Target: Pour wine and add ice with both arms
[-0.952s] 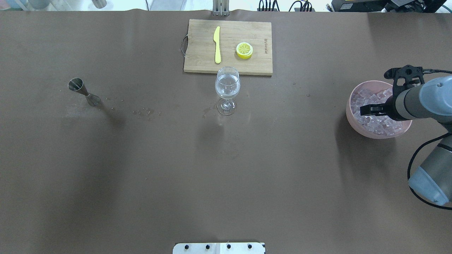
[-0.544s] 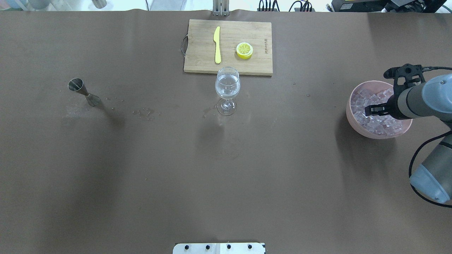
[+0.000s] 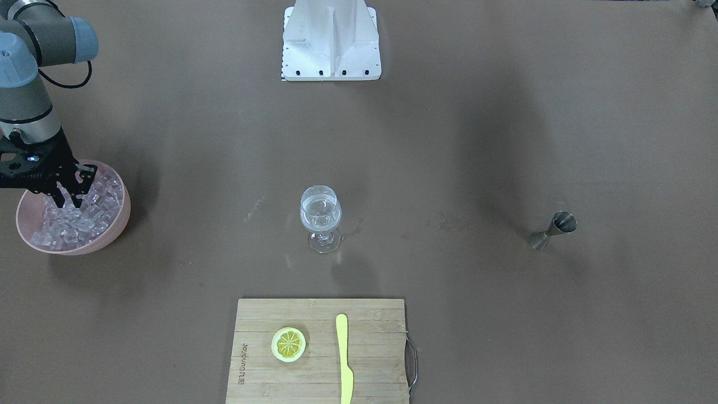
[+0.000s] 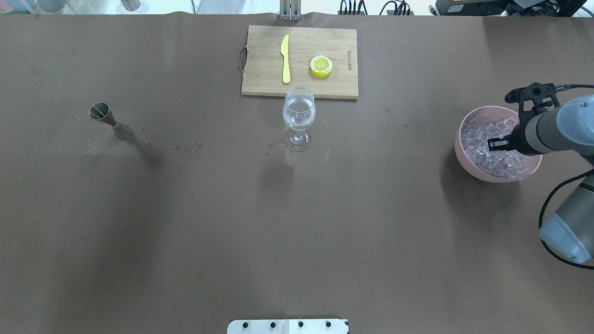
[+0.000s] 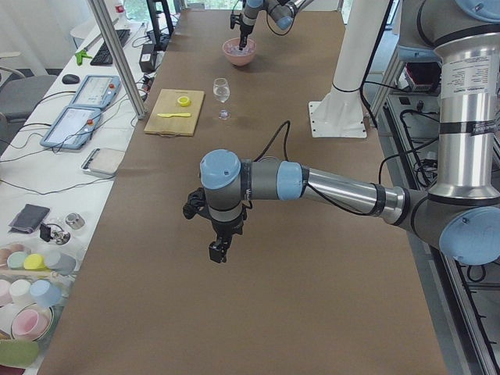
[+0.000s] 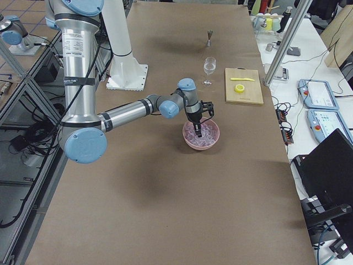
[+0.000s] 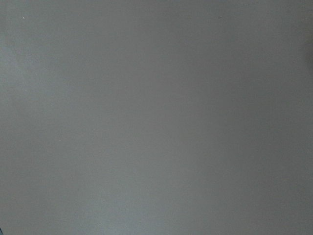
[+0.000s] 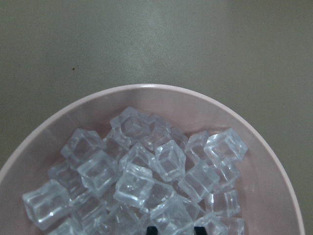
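Brown table; bowl of ice, glass of wine

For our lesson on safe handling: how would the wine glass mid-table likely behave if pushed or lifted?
The wine glass probably tips easily if pushed high: thin stem, small foot, liquid sitting up top. Its smooth clear wall likely feels slippery, and it looks thin, so possibly fragile.

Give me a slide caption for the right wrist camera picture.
Partly open right gripper just above the heap of clear ice in a pink bowl.
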Robot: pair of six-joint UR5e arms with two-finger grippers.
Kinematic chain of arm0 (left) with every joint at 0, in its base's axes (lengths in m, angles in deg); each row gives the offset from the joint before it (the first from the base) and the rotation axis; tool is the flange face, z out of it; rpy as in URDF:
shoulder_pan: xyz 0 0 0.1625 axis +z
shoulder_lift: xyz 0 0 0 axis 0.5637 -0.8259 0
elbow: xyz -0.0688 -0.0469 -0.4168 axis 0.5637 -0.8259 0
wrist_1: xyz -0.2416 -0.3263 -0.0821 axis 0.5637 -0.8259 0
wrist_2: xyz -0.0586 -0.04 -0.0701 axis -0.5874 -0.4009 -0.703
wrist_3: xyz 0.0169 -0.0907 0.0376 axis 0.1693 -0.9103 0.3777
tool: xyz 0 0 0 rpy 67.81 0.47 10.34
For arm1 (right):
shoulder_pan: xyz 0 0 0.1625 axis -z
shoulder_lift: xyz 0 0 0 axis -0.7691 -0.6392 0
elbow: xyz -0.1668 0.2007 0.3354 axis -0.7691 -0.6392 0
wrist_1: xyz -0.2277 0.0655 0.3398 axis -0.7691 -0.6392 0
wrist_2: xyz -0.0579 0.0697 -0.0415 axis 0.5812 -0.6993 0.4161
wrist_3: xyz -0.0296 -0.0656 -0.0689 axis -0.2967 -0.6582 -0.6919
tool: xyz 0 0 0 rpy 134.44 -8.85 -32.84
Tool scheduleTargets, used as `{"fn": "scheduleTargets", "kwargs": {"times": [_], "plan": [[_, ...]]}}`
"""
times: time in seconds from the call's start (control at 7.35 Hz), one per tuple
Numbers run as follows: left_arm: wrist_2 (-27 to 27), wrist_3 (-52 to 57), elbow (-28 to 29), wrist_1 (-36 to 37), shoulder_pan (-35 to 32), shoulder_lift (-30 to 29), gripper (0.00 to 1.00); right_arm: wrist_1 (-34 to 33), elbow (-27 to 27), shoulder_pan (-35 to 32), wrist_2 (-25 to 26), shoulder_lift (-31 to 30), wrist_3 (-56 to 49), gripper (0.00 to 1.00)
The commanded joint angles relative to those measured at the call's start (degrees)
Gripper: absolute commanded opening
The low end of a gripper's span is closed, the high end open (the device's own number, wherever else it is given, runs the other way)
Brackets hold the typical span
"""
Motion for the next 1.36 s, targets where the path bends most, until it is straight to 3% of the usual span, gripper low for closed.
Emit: {"fn": "scheduleTargets", "kwargs": {"times": [0.0, 0.14, 0.54, 1.09, 1.22], "plan": [[-0.09, 0.00, 0.04, 0.00, 0.00, -0.03, 0.98, -0.14, -0.12, -0.37, -0.15, 0.07, -0.25, 0.56], [-0.18, 0.00, -0.04, 0.00, 0.00, -0.03, 0.98, -0.15, -0.04, -0.81, -0.15, 0.16, -1.30, 0.69], [-0.26, 0.09, 0.04, 0.00, 0.00, -0.03, 0.98, -0.23, -0.65, -0.64, -0.06, 0.51, -1.57, 0.58], [-0.26, 0.09, -0.13, 0.00, 0.00, -0.03, 0.98, -0.50, -1.71, -0.64, 0.03, 1.91, -2.71, 0.53], [-0.35, 0.09, -0.13, 0.00, 0.00, -0.03, 0.98, -0.50, -1.62, -0.81, 0.03, 1.91, -2.71, 0.25]]}}
